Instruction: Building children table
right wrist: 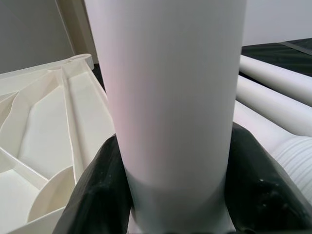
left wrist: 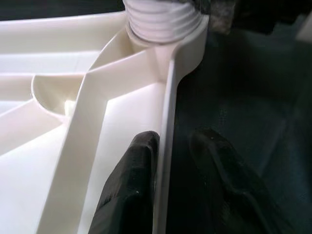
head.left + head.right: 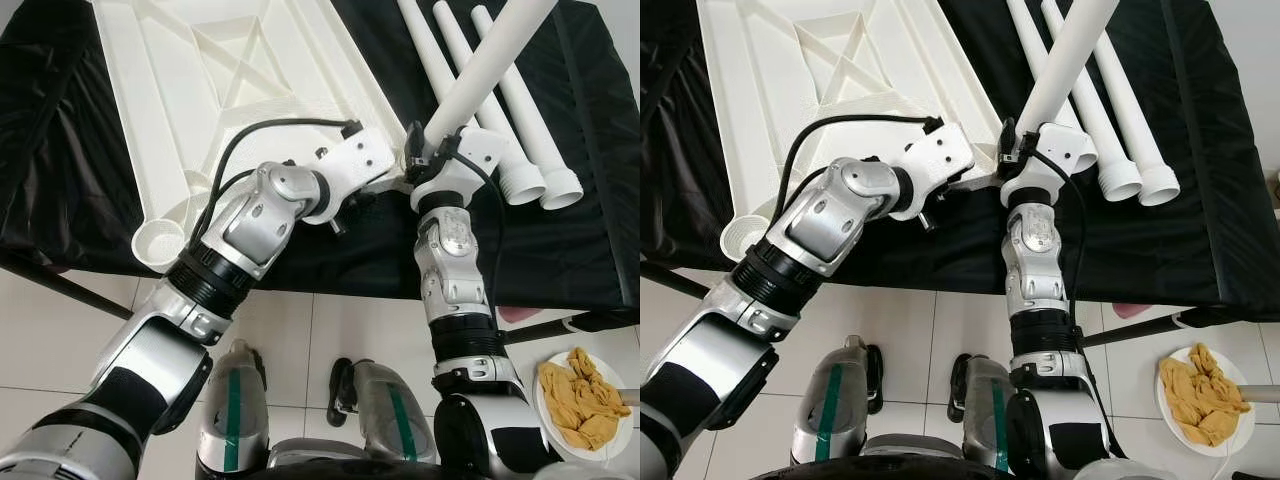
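A white plastic tabletop [image 3: 150,120] lies upside down on a black-covered table. My right gripper [image 3: 435,150] is shut on a white table leg [image 3: 490,65], which tilts up and to the right. In the right wrist view its black fingers [image 1: 97,190] clamp both sides of the leg [image 1: 170,87]. The leg's threaded end [image 2: 161,19] sits in the tabletop's near right corner socket. My left gripper [image 2: 170,141] is open around the tabletop's rim [image 2: 165,107] just beside that corner, one finger on each side.
More white legs [image 3: 530,110] lie side by side on the black cloth to the right, threaded ends toward me. An empty round socket [image 3: 160,240] marks the tabletop's near left corner. A plate with yellow cloth [image 3: 585,400] sits on the tiled floor at right.
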Tool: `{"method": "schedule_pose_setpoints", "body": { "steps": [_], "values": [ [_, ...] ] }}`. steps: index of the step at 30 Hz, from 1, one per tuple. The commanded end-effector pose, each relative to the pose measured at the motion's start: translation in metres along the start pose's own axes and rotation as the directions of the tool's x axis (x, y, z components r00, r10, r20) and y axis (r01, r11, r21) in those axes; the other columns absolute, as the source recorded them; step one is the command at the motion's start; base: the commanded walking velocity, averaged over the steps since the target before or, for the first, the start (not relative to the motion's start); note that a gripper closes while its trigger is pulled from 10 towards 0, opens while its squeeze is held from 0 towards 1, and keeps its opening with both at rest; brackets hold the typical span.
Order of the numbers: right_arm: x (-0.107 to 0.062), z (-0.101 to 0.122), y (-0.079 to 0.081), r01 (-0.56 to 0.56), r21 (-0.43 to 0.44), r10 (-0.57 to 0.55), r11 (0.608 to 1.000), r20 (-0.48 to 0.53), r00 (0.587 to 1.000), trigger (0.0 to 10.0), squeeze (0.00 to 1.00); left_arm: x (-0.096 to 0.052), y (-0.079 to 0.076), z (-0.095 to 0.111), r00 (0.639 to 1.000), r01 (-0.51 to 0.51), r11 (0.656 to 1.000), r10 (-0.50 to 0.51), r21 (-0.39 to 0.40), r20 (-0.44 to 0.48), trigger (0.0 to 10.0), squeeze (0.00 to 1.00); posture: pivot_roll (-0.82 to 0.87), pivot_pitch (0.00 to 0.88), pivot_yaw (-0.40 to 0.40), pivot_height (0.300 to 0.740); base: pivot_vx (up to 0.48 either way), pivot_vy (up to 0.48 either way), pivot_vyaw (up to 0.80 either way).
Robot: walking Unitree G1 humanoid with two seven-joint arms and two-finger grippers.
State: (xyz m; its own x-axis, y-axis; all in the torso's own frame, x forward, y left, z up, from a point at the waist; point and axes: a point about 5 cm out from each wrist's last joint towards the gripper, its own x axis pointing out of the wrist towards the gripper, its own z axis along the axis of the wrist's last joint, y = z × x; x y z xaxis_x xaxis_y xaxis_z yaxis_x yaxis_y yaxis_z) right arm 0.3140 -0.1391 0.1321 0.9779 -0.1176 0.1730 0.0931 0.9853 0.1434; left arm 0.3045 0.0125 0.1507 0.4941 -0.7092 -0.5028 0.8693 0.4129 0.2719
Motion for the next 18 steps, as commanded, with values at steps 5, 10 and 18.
{"method": "schedule_pose_setpoints", "body": {
  "steps": [5, 10, 18],
  "values": [
    [0.0039, 0.0123, -0.0076, 0.069, 0.042, -0.071, 0.997, 0.041, 0.997, 10.0, 0.0, 0.006, -0.0058, -0.0153, 0.995, 0.05, 0.998, -0.053, -0.037, -0.084, 10.0, 0.0, 0.03, 0.023, -0.049, 0.74, 0.0, 0.0, 0.0],
    [0.0055, 0.0129, -0.0113, 0.113, 0.04, -0.114, 0.993, 0.037, 0.993, 10.0, 0.0, 0.0058, -0.006, -0.0135, 0.995, 0.055, 0.998, -0.057, -0.038, -0.079, 10.0, 0.0, 0.02, 0.025, -0.045, 0.74, 0.0, 0.0, 0.0],
    [0.0073, 0.0104, -0.0111, 0.143, 0.046, -0.143, 0.989, 0.001, 0.99, 10.0, 0.0, 0.0057, -0.0073, -0.0106, 0.995, 0.062, 0.998, -0.064, -0.029, -0.072, 10.0, 0.0, 0.02, 0.026, -0.048, 0.74, 0.0, 0.0, 0.0]
  ]
}}
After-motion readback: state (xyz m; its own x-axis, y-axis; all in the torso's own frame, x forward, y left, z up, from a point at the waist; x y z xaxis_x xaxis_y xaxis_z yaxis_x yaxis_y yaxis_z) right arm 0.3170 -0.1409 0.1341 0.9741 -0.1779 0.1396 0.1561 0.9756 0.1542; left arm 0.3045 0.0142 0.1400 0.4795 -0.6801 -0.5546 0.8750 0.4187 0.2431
